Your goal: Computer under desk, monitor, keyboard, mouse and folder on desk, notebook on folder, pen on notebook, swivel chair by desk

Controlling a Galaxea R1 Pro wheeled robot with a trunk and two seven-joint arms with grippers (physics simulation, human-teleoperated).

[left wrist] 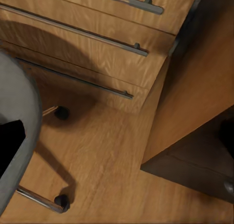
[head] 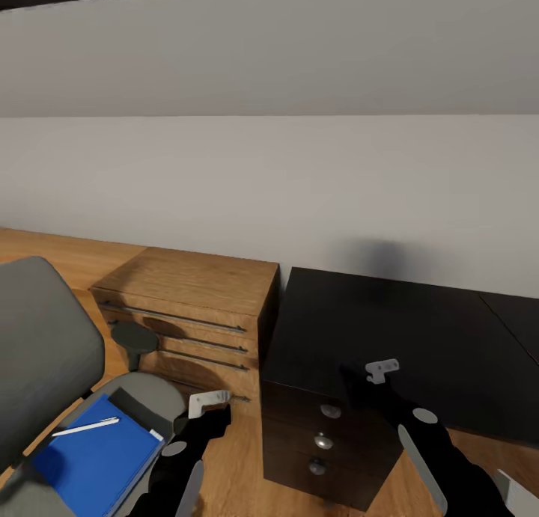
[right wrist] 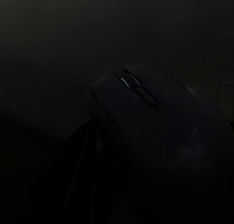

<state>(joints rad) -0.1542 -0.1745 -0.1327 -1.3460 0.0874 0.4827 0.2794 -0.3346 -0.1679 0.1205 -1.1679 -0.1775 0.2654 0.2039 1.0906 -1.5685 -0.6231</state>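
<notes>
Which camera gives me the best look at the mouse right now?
Right wrist view: the mouse sits close up, scroll wheel visible, though very dark. In the head view I can't make it out against the black desk. The left wrist view faces wooden drawers.

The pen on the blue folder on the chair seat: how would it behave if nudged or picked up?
The pen looks slim and round, so it would probably roll on the smooth blue folder. It lies loose, so lifting or tilting the folder would likely shed it. It seems light and rigid, though thin for a tool pinch.

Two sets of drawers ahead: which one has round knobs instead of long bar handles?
The black drawer unit, under the right gripper; the light wooden chest beside it has bar handles.
</notes>
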